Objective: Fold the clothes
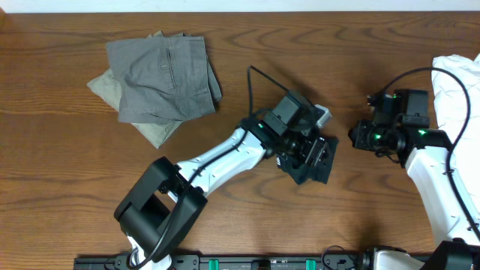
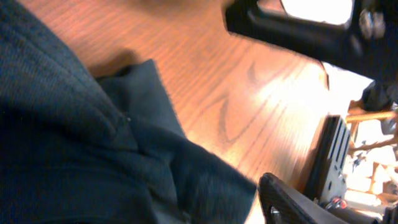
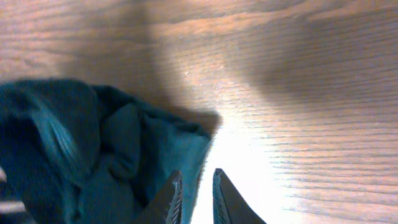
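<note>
The clothes, a black T-shirt (image 1: 321,166), lie bunched into a small heap in the middle of the table. My left gripper (image 1: 307,154) hangs right over the heap and hides most of it from above. In the left wrist view its jaws (image 2: 245,99) stand wide apart, and the dark fabric (image 2: 74,143) fills the left side, one corner reaching in between them. My right gripper (image 1: 354,136) hovers just right of the heap, apart from it. It (image 3: 196,193) is almost shut, a narrow slit with nothing in it. The cloth (image 3: 74,143) lies beyond its left finger.
Folded grey-green trousers (image 1: 161,79) lie at the back left. A white cloth (image 1: 457,82) lies at the right edge, partly under the right arm. Bare wood (image 1: 90,172) lies around the heap.
</note>
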You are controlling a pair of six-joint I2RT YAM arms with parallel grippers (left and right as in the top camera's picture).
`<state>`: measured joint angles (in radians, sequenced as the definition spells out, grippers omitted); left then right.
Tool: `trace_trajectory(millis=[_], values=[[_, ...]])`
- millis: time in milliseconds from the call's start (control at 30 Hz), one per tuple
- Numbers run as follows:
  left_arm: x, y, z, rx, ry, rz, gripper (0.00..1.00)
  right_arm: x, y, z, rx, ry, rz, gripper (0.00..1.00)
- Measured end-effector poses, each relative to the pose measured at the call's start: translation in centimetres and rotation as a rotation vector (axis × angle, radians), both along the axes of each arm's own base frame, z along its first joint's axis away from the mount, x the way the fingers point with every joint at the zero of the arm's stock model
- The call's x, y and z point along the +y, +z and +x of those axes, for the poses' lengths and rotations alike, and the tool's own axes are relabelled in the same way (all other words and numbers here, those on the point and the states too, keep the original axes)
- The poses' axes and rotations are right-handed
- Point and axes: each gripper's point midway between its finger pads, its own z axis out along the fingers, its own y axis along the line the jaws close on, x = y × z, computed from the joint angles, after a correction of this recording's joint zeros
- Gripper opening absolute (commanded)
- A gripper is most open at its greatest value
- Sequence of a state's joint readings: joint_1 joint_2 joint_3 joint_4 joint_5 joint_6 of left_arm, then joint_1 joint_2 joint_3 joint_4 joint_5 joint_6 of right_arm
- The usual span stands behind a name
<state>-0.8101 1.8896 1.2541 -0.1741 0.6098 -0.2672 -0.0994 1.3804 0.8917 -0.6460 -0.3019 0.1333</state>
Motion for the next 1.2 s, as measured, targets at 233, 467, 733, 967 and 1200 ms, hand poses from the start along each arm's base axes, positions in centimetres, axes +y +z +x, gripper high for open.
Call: trace_trajectory(millis=[233,467,733,967,1200], values=[[-1.6,-1.3,-3.1,-0.067,-0.142,0.031,0.66,0.1,0.5,0.2,-0.011,0.000,0.043,0.18],[0.5,-1.6,-2.0,-0.075,-0.124,0.131,0.82,1.5,1.0,0.2,-0.029,0.057,0.109,0.20],[4.3,6.3,1.8,-0.196,-0.007,0.129,0.83,4.9,2.6,-0.1,-0.091,0.228,0.233,0.27],[11.0,8.4,4.7,-0.215,0.157,0.237,0.82,10.0,2.8,-1.0,-0.132,0.457,0.239,0.20],[14.7,5.9,5.4,-0.111,0.218,0.337,0.83,7.1,-5.5,-2.7,0.223,0.235,0.039,0.11]])
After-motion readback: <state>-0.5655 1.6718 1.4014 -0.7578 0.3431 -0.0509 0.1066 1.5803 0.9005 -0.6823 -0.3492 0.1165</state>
